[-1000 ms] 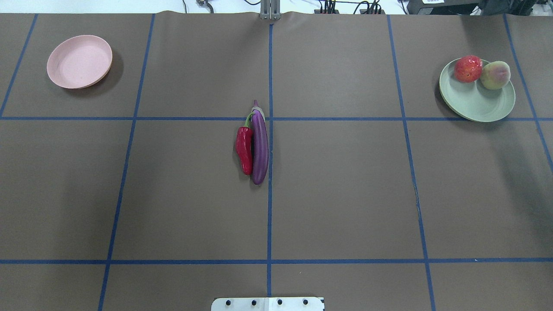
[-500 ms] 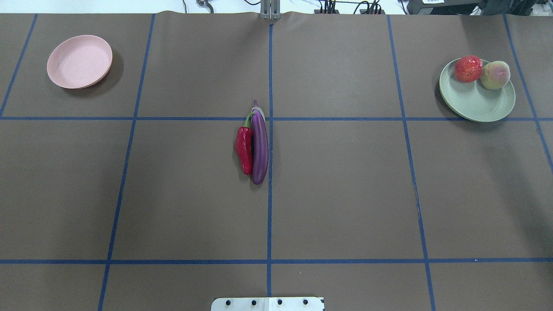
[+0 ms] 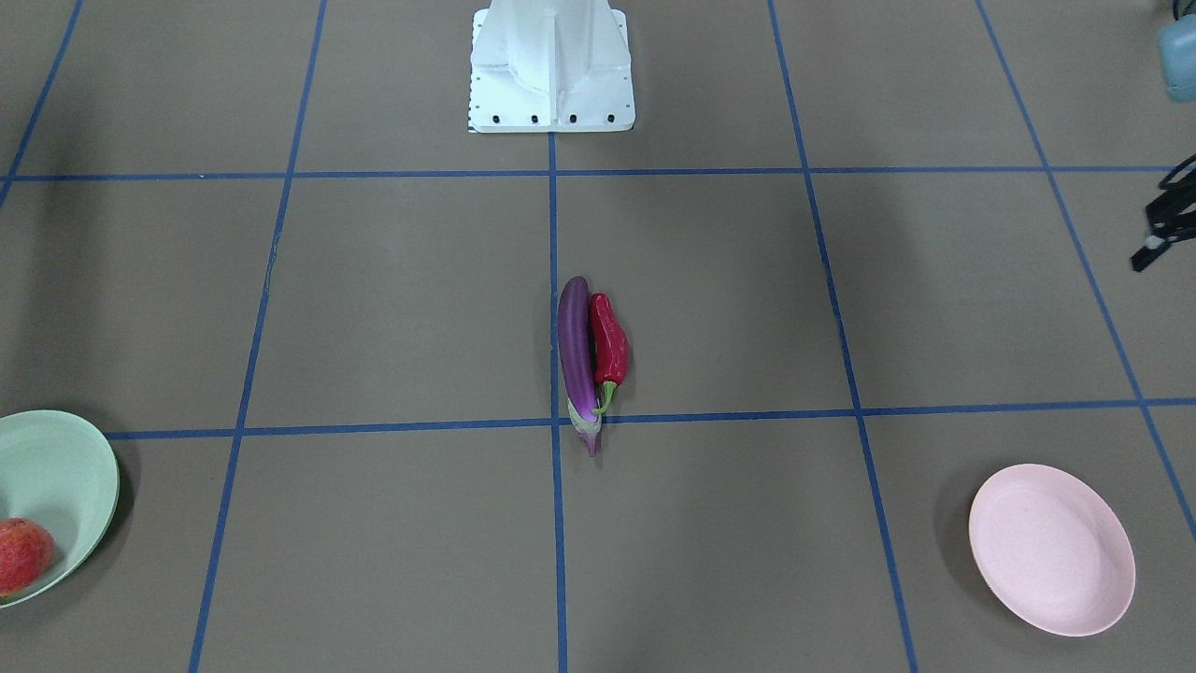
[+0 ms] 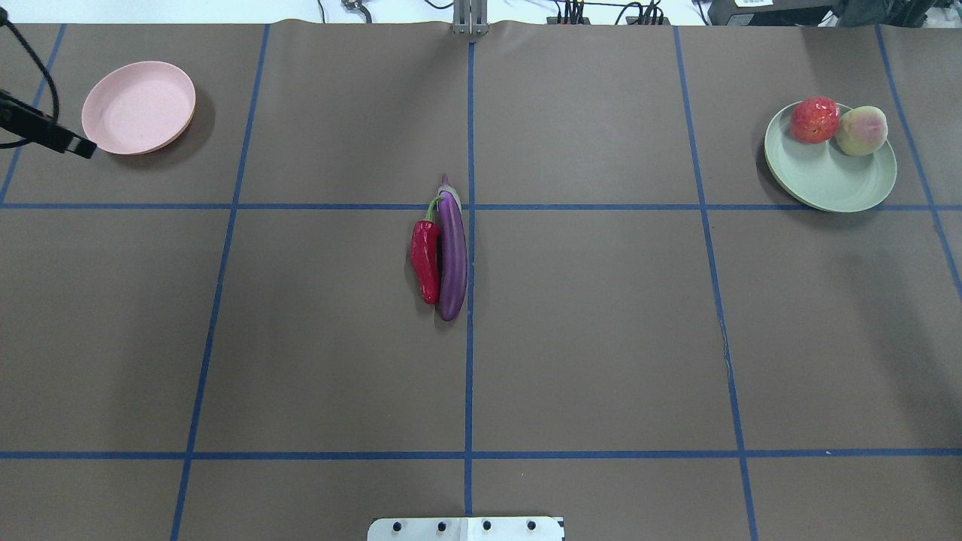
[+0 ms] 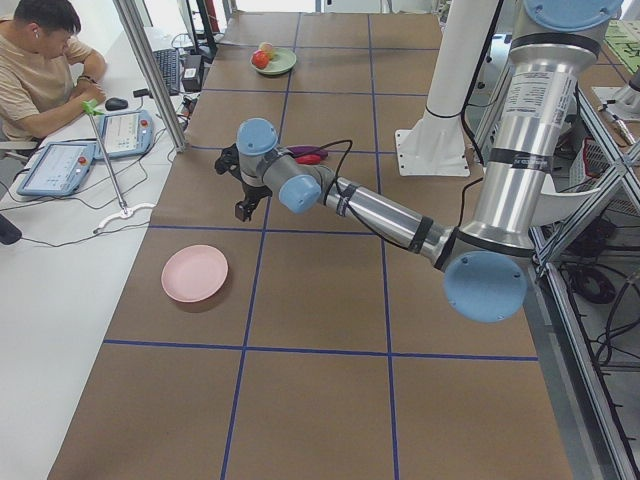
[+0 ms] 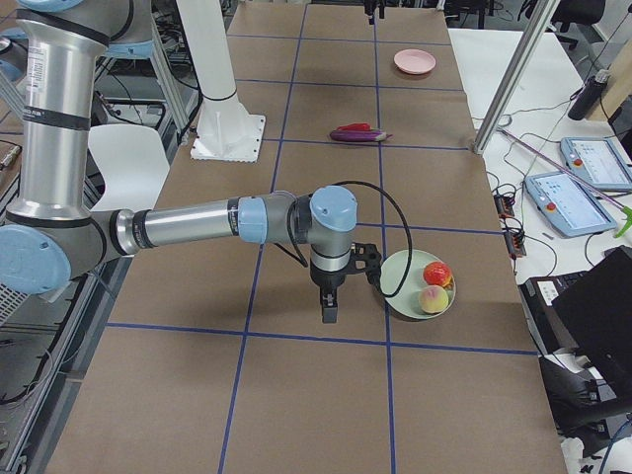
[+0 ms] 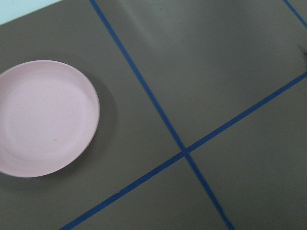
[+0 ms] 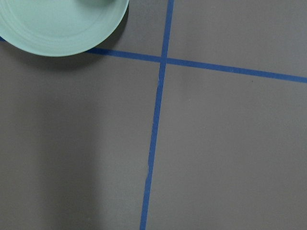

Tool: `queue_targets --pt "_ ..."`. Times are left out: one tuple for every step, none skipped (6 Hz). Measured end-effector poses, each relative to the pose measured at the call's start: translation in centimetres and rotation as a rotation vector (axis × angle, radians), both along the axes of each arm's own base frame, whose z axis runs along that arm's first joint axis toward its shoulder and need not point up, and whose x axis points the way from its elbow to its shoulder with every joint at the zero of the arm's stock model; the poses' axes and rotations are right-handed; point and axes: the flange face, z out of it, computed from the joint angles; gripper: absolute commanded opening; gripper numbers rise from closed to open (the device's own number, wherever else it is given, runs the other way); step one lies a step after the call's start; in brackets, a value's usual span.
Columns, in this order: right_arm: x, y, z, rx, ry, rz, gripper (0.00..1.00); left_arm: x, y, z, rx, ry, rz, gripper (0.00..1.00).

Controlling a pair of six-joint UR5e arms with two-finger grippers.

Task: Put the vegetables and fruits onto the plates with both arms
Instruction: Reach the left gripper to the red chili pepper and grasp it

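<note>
A purple eggplant (image 4: 452,255) and a red pepper (image 4: 425,259) lie side by side and touching at the table's middle, with no gripper near them. The mint green plate (image 4: 830,176) at the far right holds a pomegranate-like ball (image 4: 815,119) and a peach (image 4: 861,130). The pink plate (image 4: 139,107) at the far left holds nothing. My left gripper (image 4: 83,146) hangs just left of the pink plate; I cannot tell whether it is open. My right gripper (image 6: 329,314) points down beside the green plate (image 6: 420,286), seen only from the side, so I cannot tell its state.
The white pedestal (image 3: 551,65) stands at the robot's edge of the table. Blue tape lines (image 4: 469,338) grid the brown mat. A person (image 5: 40,70) sits at a side desk with tablets (image 5: 60,165). A slanted metal pole (image 6: 513,79) rises beside the table.
My left gripper has come into the overhead view at the left edge, next to the pink plate. The vegetables, fruits and plates have not moved.
</note>
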Motion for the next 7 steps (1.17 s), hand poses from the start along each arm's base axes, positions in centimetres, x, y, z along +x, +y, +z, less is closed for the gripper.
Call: queue_targets --pt "0.0 0.4 0.8 -0.018 -0.004 -0.002 1.00 6.1 0.4 -3.7 -0.085 0.040 0.013 1.00" --pt "-0.1 0.5 1.2 -0.026 -0.008 -0.002 1.00 13.2 1.2 -7.7 -0.155 0.055 0.005 1.00" --pt "-0.1 0.5 1.2 -0.029 -0.011 -0.001 1.00 20.3 2.0 -11.1 -0.199 0.050 -0.028 1.00" --pt "-0.1 0.5 1.3 -0.031 -0.012 0.000 1.00 26.9 2.3 -13.6 -0.235 0.032 -0.074 1.00" --pt "-0.1 0.5 1.4 -0.033 -0.013 0.000 1.00 32.4 2.7 -14.7 -0.257 -0.001 -0.136 1.00" --pt "-0.2 0.4 1.4 -0.035 -0.013 0.000 1.00 36.0 3.3 -14.6 -0.257 -0.037 -0.202 0.99" --pt "-0.2 0.4 1.4 -0.034 -0.013 0.000 1.00 37.6 3.6 -13.9 -0.255 -0.062 -0.236 0.86"
